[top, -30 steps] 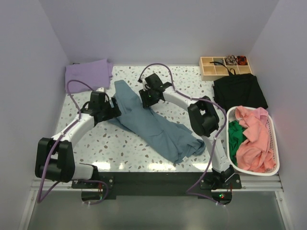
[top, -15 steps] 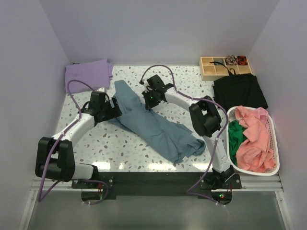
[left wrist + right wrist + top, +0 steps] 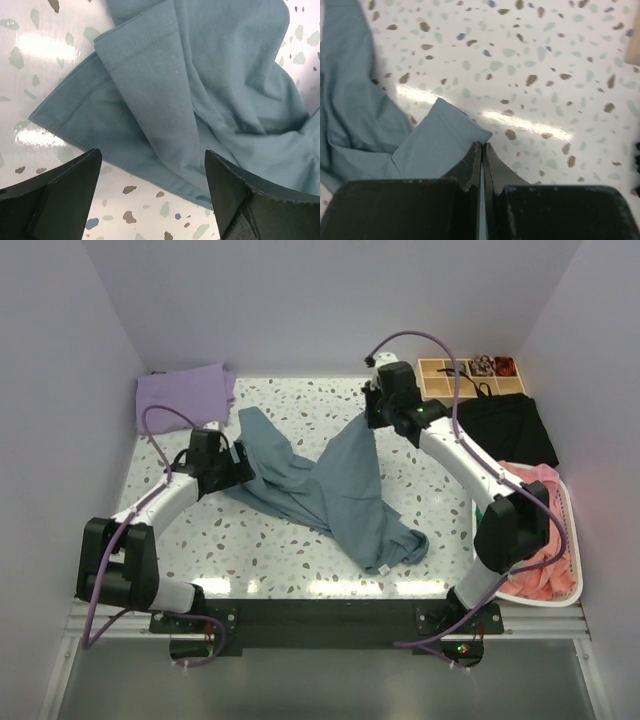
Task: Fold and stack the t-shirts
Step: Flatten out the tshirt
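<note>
**Right gripper** (image 3: pixel 482 145): fingers pressed together on a corner of the slate-blue t-shirt (image 3: pixel 340 500), with a thin edge of cloth pinched between them. Just beyond the fingertips the held corner spreads as a flap above the speckled table (image 3: pixel 300 550). From there the cloth slopes down and away to the crumpled bulk lying on the table.

**Left gripper** (image 3: pixel 152 152): jaws wide apart and holding nothing, poised just above the shirt's opposite side. A stitched hem and a folded layer lie between and just beyond its fingers. Farther beyond it, a folded lavender t-shirt (image 3: pixel 185 392) lies in the far corner.

**Surroundings:** Beside the right arm lie a black cloth (image 3: pixel 505 430) and a wooden compartment tray (image 3: pixel 440 380). Salmon-pink t-shirts (image 3: pixel 545 565) lie in a white basket (image 3: pixel 577 570) near that arm's base.
</note>
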Robot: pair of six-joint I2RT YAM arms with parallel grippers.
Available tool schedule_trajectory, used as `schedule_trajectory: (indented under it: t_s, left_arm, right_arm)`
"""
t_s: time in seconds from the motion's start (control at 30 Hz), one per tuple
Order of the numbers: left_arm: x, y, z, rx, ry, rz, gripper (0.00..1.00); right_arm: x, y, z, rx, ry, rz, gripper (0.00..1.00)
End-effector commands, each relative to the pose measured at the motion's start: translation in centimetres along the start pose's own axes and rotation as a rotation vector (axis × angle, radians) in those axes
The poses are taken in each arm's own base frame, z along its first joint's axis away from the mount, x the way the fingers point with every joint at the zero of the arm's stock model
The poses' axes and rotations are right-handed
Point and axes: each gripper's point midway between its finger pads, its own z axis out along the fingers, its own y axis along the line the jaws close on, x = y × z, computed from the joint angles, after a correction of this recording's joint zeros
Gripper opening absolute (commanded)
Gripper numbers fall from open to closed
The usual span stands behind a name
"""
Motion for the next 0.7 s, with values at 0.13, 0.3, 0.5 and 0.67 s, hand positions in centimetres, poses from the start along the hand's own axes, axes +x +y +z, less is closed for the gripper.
schedule_trajectory:
  t_s: [0.13,0.3,0.5,0.67]
  left_arm:
    - [-6.9,-2.9,0.7,0.064,-0.155,0.001,0.93]
    - [-9.3,-4.8,2.0,0.110,-0.151,0.007,0.93]
    - [-10.0,-6.1,3.3,0.161,-0.142,0.008,0.93]
    - [-11.2,-7.5,4.4,0.213,-0.153,-0.007,0.95]
  right_arm:
    - [2.3,-9.7,-4.2,0.382,-0.007,0.084,0.00]
    - [0.1,-14.2,-9.1,0.531,-0.106,0.156,0.00]
    - [-2.3,-16.3,-14.0,0.637,-0.230,0.216,0.00]
    - [-3.1,-16.4,-14.7,0.630,-0.252,0.222,0.00]
